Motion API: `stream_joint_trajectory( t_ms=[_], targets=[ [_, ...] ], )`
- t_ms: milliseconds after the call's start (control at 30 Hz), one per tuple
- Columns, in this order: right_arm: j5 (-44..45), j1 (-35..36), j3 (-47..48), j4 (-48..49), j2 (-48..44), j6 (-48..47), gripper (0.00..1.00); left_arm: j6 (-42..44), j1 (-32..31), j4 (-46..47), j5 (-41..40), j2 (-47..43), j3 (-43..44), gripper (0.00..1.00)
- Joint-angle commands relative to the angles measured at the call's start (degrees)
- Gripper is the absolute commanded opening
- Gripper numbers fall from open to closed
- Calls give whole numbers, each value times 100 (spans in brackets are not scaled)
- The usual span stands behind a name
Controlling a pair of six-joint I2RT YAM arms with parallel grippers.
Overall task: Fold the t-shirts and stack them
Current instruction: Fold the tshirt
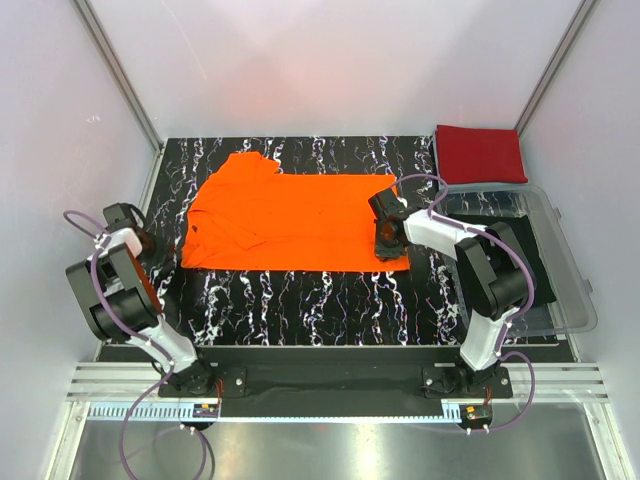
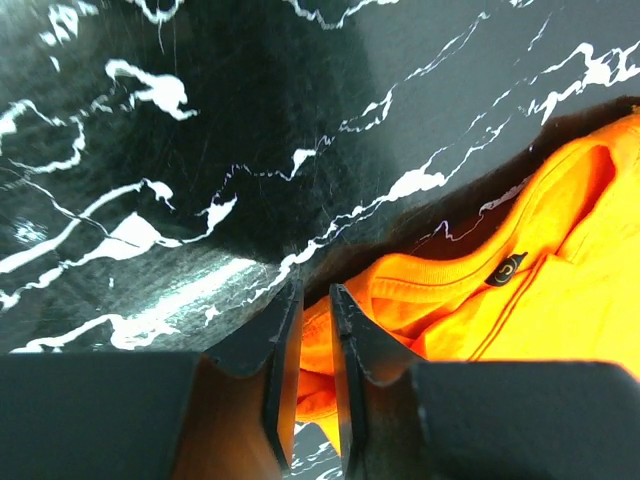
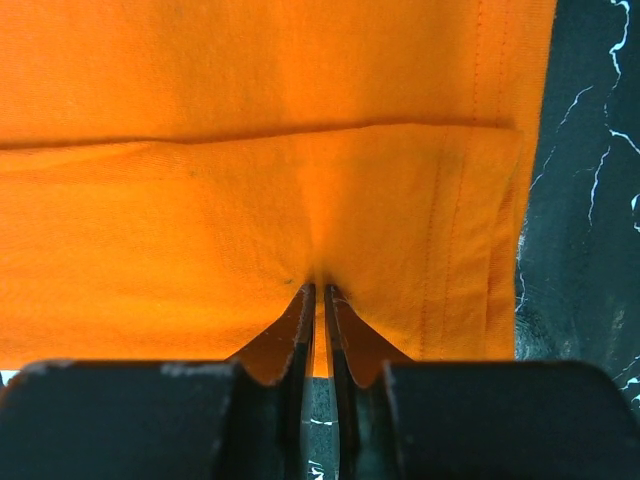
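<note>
On the black marbled surface [image 1: 300,295], the orange t-shirt [image 1: 300,225] lies half folded, and the red t-shirt [image 1: 481,152] waits folded at the far right. The right pincer [image 3: 320,288] pinches the orange hem. The left pincer [image 2: 316,290] is slightly parted at the collar, and I cannot tell whether it grips. The next fold likely needs both ends gripped.

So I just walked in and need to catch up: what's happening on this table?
Two robot arms are working on an orange t-shirt, which lies partly folded into a long strip on the table. The right gripper pinches its hem end. The left gripper sits at the collar end with its jaws a little apart, so a grip there is unclear. A red t-shirt lies folded in the far right corner.
</note>
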Motion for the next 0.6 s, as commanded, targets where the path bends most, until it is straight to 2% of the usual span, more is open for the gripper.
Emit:
stream_joint_trajectory(
  t_ms=[0,167,333,467,567],
  targets=[
    [364,-46,-217,-445,37,-162,15,440,-49,-68,-224,-326,307,23],
    [328,-46,-164,-445,37,-162,15,994,-365,-199,-400,-1028,263,28],
    [346,-54,-138,-445,11,-162,15,460,-366,-358,346,-1241,-71,43],
    [346,-46,-146,-445,-7,-154,15,-121,-409,-96,892,-1276,-396,44],
    [302,-46,-111,-445,-7,-145,15,88,-585,-94,524,-1293,-353,40]
  ],
)
